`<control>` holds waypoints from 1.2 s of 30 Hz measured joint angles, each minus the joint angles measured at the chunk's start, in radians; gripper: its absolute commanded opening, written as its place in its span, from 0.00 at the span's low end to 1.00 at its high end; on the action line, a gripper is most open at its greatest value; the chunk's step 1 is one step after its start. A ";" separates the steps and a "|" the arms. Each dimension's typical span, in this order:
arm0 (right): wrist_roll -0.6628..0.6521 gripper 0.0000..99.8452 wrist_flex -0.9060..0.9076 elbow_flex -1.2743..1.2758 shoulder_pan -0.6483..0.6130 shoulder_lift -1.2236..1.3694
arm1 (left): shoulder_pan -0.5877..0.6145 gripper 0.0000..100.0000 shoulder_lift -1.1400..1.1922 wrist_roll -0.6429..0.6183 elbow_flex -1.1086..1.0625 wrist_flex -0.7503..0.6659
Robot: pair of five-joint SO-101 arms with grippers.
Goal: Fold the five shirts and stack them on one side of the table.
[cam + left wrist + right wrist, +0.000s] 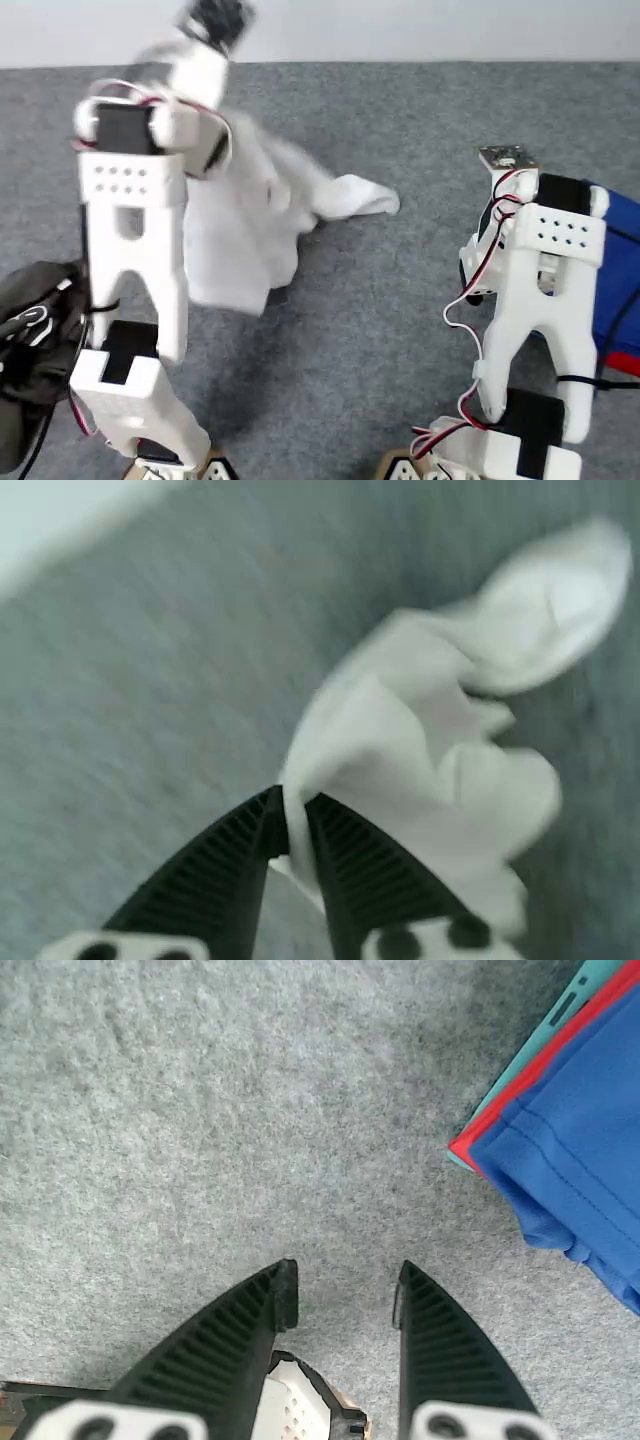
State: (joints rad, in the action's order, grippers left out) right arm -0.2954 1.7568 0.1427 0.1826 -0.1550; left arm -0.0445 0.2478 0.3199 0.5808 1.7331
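Observation:
A white shirt (262, 215) hangs crumpled left of the table's middle, one sleeve stretched out to the right. My left gripper (295, 815) is shut on an edge of the white shirt (440, 750), lifting it off the grey cloth. That gripper (213, 22) sits over the white shirt in the high view. My right gripper (342, 1295) hangs open over bare grey cloth, holding nothing. Beside it rests a folded blue shirt (575, 1130) on red and teal ones; the stack (615, 290) lies at the right edge.
A dark shirt (30, 340) is bunched at the left edge, by the left arm's base. Grey cloth (400, 130) covers the table. Open room lies in the middle between the arms and toward the far right.

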 measured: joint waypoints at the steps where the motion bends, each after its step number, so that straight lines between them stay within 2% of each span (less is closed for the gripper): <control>1: 0.000 0.17 0.000 0.000 0.000 0.000 | 0.000 0.13 0.000 0.023 -0.097 -0.008; 4: 0.000 0.17 0.000 0.000 0.000 0.000 | 0.044 0.15 0.002 0.055 -0.341 -0.061; 6: 0.000 0.17 0.000 0.000 0.000 0.000 | 0.103 0.16 0.002 0.058 -0.407 -0.087; 12: 0.000 0.17 0.000 0.000 -0.020 0.000 | 0.210 0.17 0.002 0.089 -0.379 -0.054; 20: 0.000 0.17 -0.008 0.000 -0.135 0.000 | 0.218 0.17 -0.153 0.094 -0.298 -0.006; 26: 0.000 0.17 -0.014 0.000 -0.255 0.000 | 0.207 0.17 -0.344 0.094 -0.404 0.000; 30: 0.000 0.17 -0.063 0.000 -0.388 0.000 | 0.333 0.17 -0.396 0.094 -0.468 -0.003; 36: 0.000 0.17 -0.143 -0.002 -0.649 0.133 | 0.637 0.17 -0.354 0.097 -0.491 -0.097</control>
State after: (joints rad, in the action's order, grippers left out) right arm -0.2954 1.6141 0.1412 -0.4664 -0.0215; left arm 0.5923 -0.1066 0.4166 0.0898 1.6364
